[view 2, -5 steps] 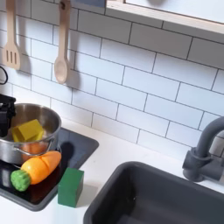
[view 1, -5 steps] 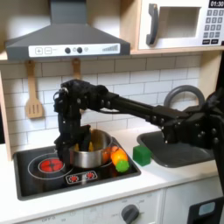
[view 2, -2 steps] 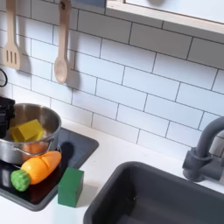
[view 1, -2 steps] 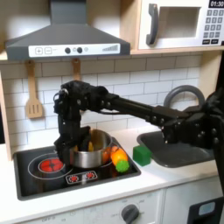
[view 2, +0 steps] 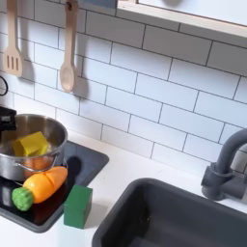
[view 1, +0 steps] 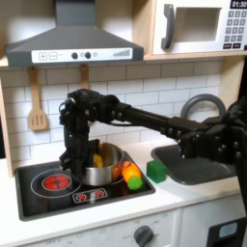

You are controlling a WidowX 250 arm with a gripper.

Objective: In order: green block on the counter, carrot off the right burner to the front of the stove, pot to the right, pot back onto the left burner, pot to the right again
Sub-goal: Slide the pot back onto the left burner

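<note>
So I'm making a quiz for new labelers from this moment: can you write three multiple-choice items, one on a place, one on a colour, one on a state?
1. Where does the green block stand?
A. inside the pot
B. on the counter beside the stove
C. in the sink

2. What colour is the piece inside the pot?
A. yellow
B. blue
C. white

3. How does the carrot lie?
A. upright on its tip
B. on its side on the stove, next to the pot
C. hanging on the wall

Answers:
1 B, it sits on the counter just off the edge of the stove.
2 A, a yellow piece shows in the second exterior view.
3 B, it lies flat with its green end toward the front.
</note>
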